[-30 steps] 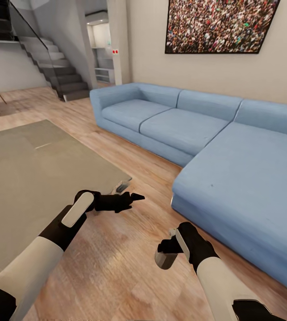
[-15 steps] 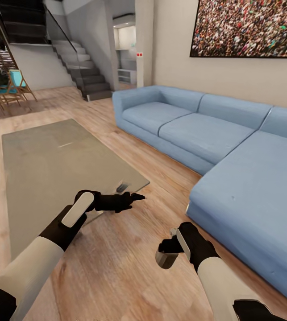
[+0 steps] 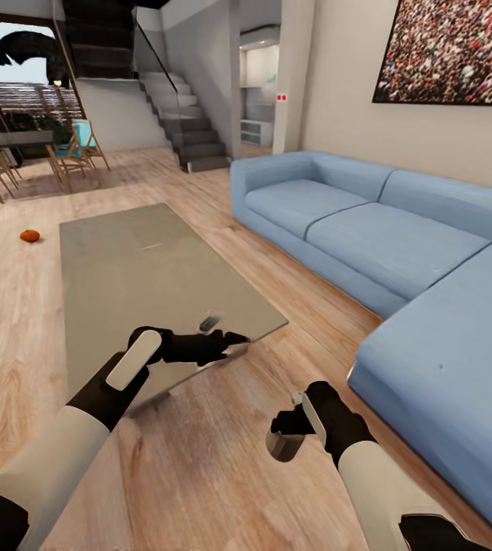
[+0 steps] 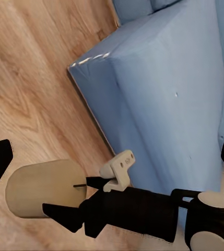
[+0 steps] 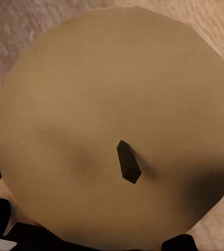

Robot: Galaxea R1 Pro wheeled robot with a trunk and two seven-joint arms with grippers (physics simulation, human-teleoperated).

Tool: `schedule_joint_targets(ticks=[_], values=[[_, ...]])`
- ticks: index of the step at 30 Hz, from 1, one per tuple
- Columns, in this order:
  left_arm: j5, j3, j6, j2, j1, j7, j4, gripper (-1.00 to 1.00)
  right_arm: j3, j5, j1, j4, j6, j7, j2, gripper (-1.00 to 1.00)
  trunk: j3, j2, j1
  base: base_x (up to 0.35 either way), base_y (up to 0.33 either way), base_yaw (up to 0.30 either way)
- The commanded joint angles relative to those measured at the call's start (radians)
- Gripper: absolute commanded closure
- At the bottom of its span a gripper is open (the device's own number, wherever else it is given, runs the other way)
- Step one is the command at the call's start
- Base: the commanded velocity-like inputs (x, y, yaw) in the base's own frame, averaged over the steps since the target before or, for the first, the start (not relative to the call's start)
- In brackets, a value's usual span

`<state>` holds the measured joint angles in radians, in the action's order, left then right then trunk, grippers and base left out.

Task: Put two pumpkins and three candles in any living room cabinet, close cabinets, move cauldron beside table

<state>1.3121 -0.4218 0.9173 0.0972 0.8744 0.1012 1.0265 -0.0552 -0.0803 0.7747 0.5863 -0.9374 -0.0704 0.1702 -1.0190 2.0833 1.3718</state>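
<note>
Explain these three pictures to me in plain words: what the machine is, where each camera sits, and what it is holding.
This is a simulated two-armed robot on wheels, steered by a person. The big picture comes from its head camera, looking down over both arms in a living room with a blue sofa, a low glass table and a wooden floor. A small orange thing, probably a pumpkin, lies on the floor beyond the table.

The other two pictures come from cameras near each gripper. The right gripper is closed on a cream candle; its wrist camera looks straight at the candle's top and dark wick. The left wrist camera sees that same candle from the side. The left gripper holds nothing that I can see; I cannot tell whether it is open.
</note>
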Motion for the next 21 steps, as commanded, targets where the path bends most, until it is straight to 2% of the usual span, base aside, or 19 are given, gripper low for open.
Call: schedule_joint_targets(ticks=[1,21], values=[[-0.001,0.0,0.0,0.0,0.0,0.0,0.0,-1.0,0.0,0.002,0.0,0.0,0.0,0.0,0.0,1.0,0.003,-0.007,-0.004,0.0,0.0,0.287],[0.001,0.0,-0.001,-0.001,0.0,0.0,-0.002,-1.0,0.0,0.002,0.0,-0.002,0.0,0.0,0.003,1.0,0.066,-0.147,-0.081,0.0,0.0,0.286]])
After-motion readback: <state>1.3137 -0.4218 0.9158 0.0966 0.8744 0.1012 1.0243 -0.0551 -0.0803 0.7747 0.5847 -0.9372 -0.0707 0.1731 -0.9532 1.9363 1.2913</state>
